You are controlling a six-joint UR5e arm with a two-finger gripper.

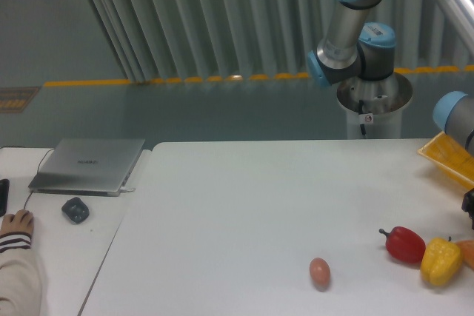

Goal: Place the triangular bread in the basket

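bread not seen; basket (pixel 449 158) cut by the right edge, gripper out of frame.

nearest are counted one egg (pixel 319 271), one yellow pepper (pixel 441 261), one red pepper (pixel 404 245), and an orange sliver at the right edge (pixel 467 254) that cannot be identified. farther right, one basket is partly shown beside the arm (pixel 355 42); whether the gripper is open cannot be told, so bread's direction from it is unknown.

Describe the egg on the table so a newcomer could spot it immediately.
Start at the white table and go to its near right area, where a red pepper and a yellow pepper lie together. The egg sits alone to their left: small, smooth, pale brown, with no stem.
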